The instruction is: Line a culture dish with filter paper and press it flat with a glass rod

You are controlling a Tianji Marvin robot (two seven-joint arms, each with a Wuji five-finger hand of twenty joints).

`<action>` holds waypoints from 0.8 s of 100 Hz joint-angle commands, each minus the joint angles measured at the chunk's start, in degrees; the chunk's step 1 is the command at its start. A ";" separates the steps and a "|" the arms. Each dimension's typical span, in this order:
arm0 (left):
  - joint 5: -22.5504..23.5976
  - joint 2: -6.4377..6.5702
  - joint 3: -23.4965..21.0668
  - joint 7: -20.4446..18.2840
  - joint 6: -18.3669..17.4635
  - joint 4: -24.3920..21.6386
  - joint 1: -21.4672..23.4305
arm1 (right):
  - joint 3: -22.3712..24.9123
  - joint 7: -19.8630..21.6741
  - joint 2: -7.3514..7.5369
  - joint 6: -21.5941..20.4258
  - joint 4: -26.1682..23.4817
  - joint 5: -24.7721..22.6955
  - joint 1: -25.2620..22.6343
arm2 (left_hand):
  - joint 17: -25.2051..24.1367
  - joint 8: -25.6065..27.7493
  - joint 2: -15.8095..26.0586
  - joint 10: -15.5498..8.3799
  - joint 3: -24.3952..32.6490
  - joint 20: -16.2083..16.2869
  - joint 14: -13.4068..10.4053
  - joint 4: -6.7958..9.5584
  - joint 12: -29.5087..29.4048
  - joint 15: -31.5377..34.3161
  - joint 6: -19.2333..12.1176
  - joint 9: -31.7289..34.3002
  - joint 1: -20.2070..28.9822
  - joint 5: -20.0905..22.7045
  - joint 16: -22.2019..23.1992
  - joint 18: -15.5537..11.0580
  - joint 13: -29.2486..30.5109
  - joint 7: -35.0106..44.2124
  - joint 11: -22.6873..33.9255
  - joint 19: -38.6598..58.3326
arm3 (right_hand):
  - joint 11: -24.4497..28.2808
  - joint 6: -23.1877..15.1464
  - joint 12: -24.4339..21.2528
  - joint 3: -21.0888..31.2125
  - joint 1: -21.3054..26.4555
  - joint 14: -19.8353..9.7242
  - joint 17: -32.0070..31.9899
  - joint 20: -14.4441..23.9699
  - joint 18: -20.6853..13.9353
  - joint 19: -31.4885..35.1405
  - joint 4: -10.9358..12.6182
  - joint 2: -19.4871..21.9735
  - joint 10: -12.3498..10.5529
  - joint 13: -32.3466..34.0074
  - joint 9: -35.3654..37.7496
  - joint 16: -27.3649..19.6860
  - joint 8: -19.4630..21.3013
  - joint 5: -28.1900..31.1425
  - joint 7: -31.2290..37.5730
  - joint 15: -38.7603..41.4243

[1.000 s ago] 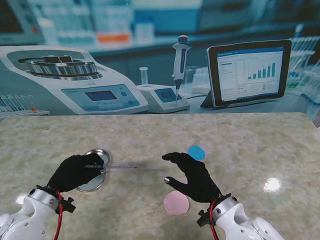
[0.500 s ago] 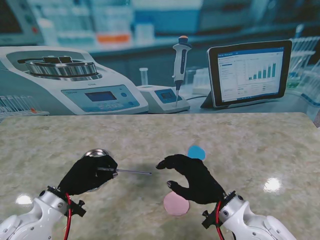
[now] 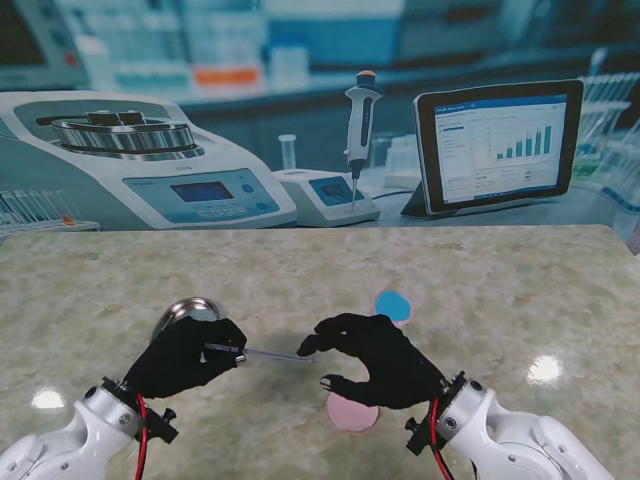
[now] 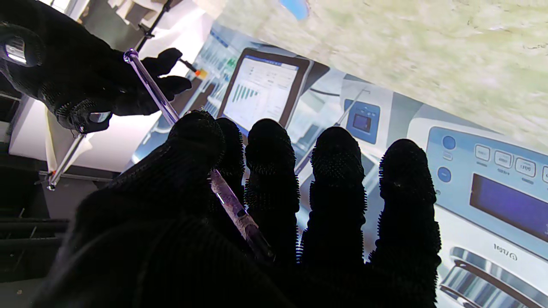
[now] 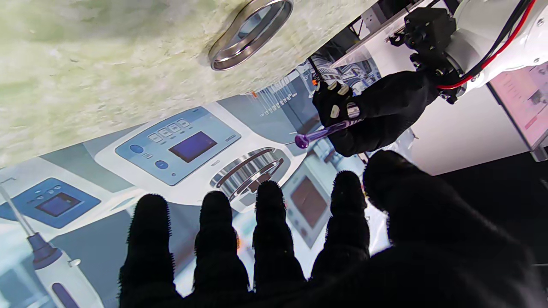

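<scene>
My left hand (image 3: 188,357) is shut on the glass rod (image 3: 268,354), which lies nearly level and points toward my right hand (image 3: 378,360). The right hand is open, its fingers curled and apart, with the index tip close beside the rod's free end and holding nothing. The left wrist view shows the rod (image 4: 150,87) running out from under my thumb toward the right hand (image 4: 72,72). The metal-rimmed culture dish (image 3: 187,309) sits just beyond my left hand, partly hidden by it, and also shows as the dish (image 5: 250,32). The right wrist view shows the rod (image 5: 321,133) in the left hand (image 5: 376,111).
A blue paper disc (image 3: 393,304) lies just beyond my right hand. A pink paper disc (image 3: 350,413) lies under that hand's near side, partly covered. The backdrop of lab equipment stands along the table's far edge (image 3: 320,228).
My left hand has carried the rod off the dish, rightward and nearer to me. My right hand has moved left, so its fingers now reach the rod's tip.
</scene>
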 commanded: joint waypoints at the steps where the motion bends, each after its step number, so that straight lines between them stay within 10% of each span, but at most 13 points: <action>1: -0.27 0.10 0.07 -0.25 -0.44 -0.57 0.65 | -0.63 0.68 0.20 -0.87 0.03 0.58 0.90 | -0.12 3.68 1.34 0.01 3.35 2.27 1.09 0.43 0.97 1.55 -4.88 0.90 3.08 3.95 1.07 1.73 1.10 7.13 1.47 2.39 | 0.96 -1.94 0.77 -1.29 -1.55 0.23 0.22 1.52 -0.01 1.73 -2.02 -0.61 0.38 1.52 -0.61 1.04 0.05 1.31 0.40 1.15; 80: -1.01 0.35 1.71 -1.09 -1.17 -0.06 -0.62 | -6.25 7.02 1.78 -3.62 3.02 1.03 8.97 | -0.12 3.70 1.52 0.22 2.52 2.30 1.05 0.70 0.95 1.46 -4.76 0.78 3.55 3.93 1.12 1.73 1.03 6.99 1.30 2.37 | 0.48 -2.95 0.99 -3.45 -0.80 0.76 3.39 3.39 -0.16 5.74 -3.09 -0.55 -0.14 5.15 5.63 1.54 0.08 5.69 2.39 2.14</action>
